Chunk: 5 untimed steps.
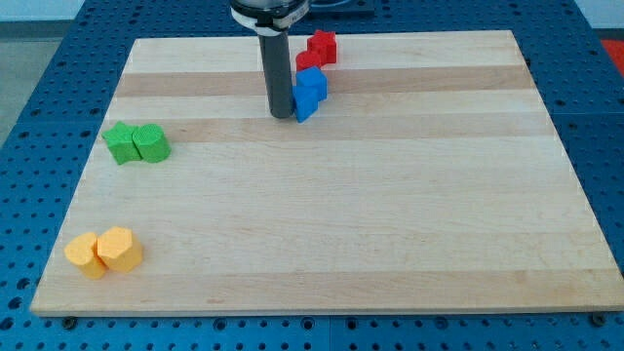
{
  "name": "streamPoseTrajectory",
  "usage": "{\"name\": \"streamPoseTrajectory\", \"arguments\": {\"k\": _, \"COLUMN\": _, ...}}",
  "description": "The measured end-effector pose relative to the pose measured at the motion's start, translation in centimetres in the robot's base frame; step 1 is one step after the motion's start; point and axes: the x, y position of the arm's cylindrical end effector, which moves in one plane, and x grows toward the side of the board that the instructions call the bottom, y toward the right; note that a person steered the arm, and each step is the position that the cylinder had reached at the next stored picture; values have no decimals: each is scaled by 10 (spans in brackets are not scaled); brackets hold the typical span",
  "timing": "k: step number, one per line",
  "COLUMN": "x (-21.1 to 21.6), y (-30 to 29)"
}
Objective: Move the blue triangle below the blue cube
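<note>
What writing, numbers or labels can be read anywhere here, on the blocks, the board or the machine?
None: no text shows on the wooden board, the blue blocks, red blocks, green blocks, yellow blocks or the dark rod ending in my tip.

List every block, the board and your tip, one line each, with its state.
My tip: down on the board, touching the blue triangle's left side.
Blue triangle: against the blue cube.
Blue cube: resting flat.
Red blocks: paired, near top edge.
Green blocks: paired, left.
Yellow blocks: paired, bottom left.
Board: flat.
</note>
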Motion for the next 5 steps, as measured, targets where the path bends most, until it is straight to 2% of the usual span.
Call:
{"name": "streamPoseTrajectory", "arguments": {"k": 3, "x": 0, "y": 40}}
{"name": "streamPoseTrajectory", "arguments": {"k": 4, "x": 12, "y": 26}}
{"name": "streamPoseTrajectory", "arguments": {"k": 5, "x": 44, "y": 41}}
